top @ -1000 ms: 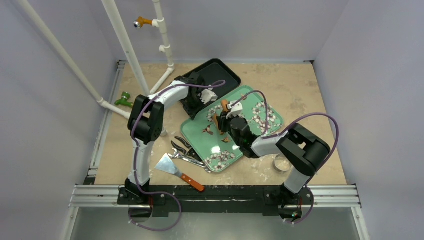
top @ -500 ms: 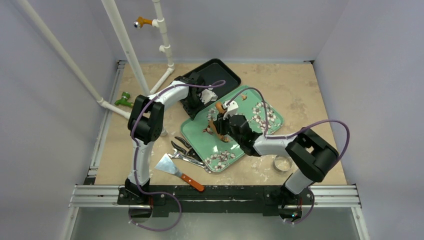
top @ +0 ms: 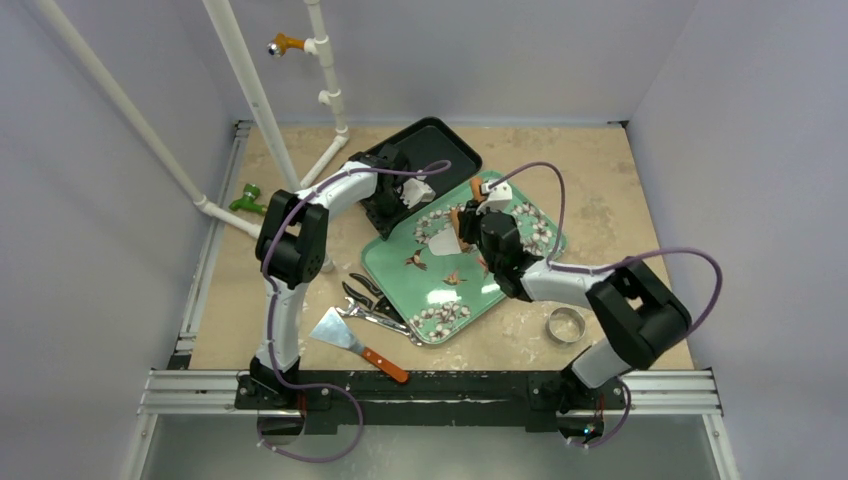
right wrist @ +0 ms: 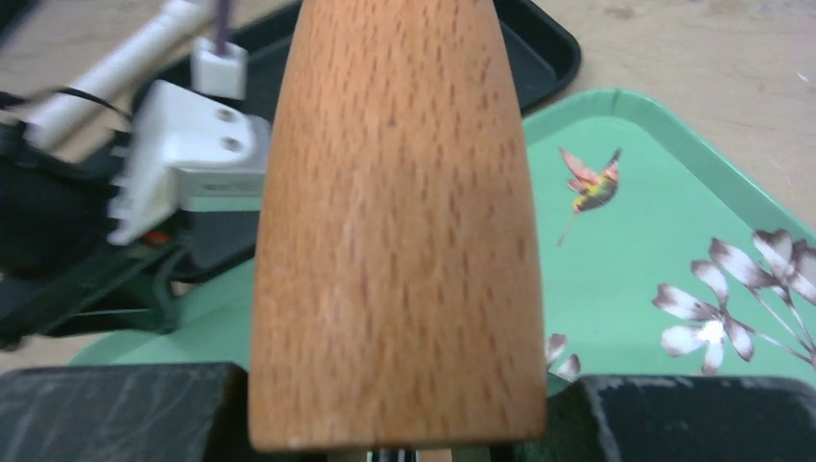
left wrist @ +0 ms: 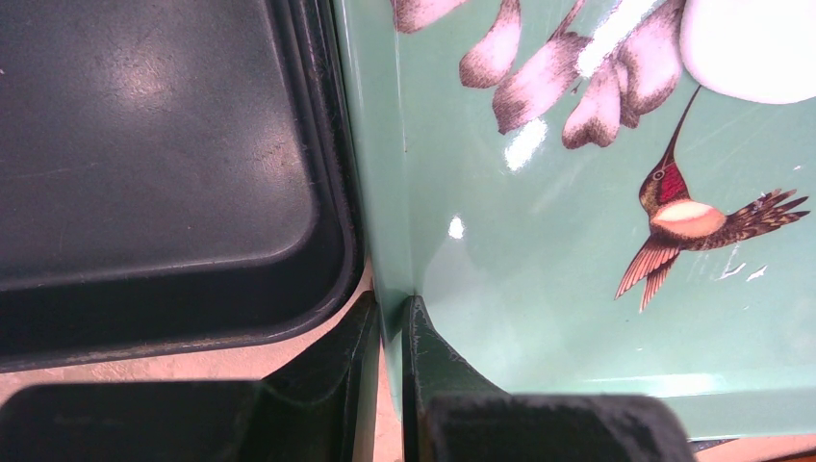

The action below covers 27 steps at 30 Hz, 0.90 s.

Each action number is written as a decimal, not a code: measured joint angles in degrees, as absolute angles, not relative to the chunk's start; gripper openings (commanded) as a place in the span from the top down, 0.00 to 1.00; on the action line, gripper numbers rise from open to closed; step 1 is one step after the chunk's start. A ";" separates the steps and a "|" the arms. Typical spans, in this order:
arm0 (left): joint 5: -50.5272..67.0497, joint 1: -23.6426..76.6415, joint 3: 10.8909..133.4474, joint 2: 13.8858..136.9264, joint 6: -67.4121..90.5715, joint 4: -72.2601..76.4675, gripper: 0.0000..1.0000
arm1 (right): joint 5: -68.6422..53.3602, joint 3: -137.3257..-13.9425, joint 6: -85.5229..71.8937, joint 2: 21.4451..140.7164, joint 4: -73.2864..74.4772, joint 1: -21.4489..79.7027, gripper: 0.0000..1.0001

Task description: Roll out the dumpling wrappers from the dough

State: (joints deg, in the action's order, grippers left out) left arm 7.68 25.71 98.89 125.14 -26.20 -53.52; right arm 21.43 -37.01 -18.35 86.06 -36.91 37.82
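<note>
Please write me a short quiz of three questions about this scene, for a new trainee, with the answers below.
1. True or false: the left gripper is shut on the green tray, at its rim.
2. What does the right gripper hold? A) a cup B) the wooden rolling pin C) a brush
3. On what does the dumpling wrapper lie?
Key: 1 true; 2 B; 3 the green tray.
</note>
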 measured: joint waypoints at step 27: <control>7.70 25.71 98.89 125.14 -26.33 -53.52 1.00 | 55.68 -38.57 -31.48 92.31 -23.24 41.95 1.00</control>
